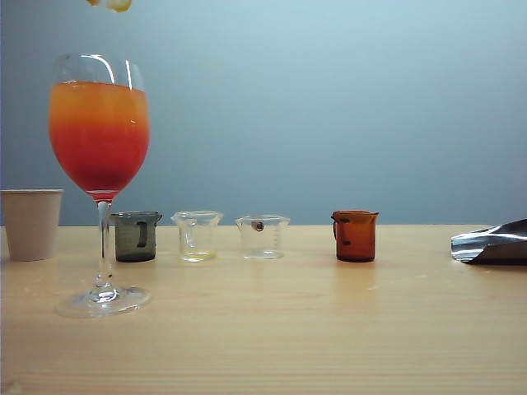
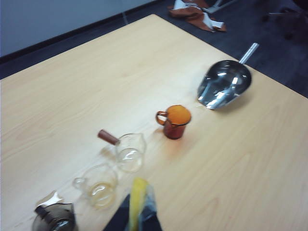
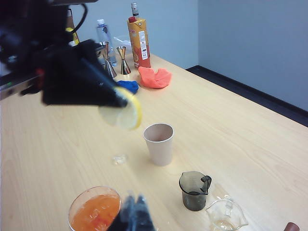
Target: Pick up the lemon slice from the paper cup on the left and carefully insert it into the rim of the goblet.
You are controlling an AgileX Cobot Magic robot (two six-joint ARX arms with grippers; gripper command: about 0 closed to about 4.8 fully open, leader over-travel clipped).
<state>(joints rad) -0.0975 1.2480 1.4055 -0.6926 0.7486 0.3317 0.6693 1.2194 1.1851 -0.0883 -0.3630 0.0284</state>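
Observation:
The lemon slice hangs in the air, pinched at its edge by my left gripper, which is shut on it. In the left wrist view the lemon slice shows edge-on between the dark fingers of the left gripper. In the exterior view only the lemon slice's lower edge shows, above the goblet. The goblet holds an orange-red drink. The paper cup stands left of it, and the paper cup is below and beside the slice. My right gripper hovers well above the goblet, fingers together and holding nothing.
A grey beaker, two clear beakers and an amber beaker stand in a row right of the goblet. A metal scoop lies at the far right. A juice carton, bottles and cloths sit at the table's far end.

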